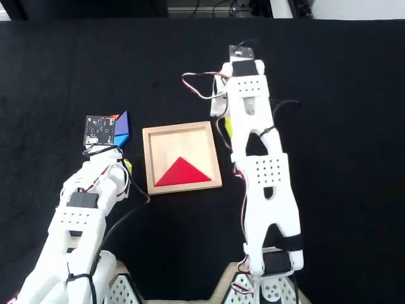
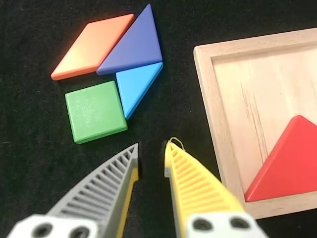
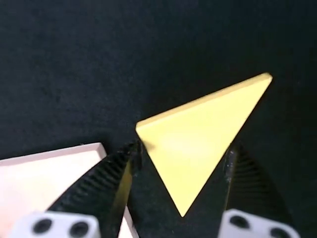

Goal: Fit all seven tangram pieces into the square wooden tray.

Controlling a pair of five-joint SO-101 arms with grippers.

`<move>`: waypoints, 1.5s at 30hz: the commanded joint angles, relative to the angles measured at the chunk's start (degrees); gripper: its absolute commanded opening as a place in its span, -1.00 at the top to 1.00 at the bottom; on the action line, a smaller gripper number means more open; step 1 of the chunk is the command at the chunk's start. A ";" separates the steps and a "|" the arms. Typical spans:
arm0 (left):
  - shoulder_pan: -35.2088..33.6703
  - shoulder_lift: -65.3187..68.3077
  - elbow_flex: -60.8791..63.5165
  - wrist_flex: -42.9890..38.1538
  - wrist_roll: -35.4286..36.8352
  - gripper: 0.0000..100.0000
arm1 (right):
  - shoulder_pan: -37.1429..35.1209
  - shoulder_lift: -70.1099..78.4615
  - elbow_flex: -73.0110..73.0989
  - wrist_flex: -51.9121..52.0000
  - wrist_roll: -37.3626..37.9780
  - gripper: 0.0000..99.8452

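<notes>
The square wooden tray lies mid-table with a red triangle in its near part. On the cloth left of the tray lie an orange parallelogram, a dark blue triangle, a light blue triangle and a green square. My left gripper hovers just short of the square, slightly open and holding nothing. My right gripper is shut on a yellow triangle, both fingers against its edges, beside the tray's right rim. The yellow triangle peeks out beside the right arm.
Black cloth covers the table. The right arm stretches along the tray's right side from the near edge. The left arm comes in from the near left. Loose wires hang behind the tray.
</notes>
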 commanded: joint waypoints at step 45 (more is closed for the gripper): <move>0.75 -0.53 -0.48 -0.97 0.18 0.79 | 0.44 -4.00 7.69 2.02 38.59 0.98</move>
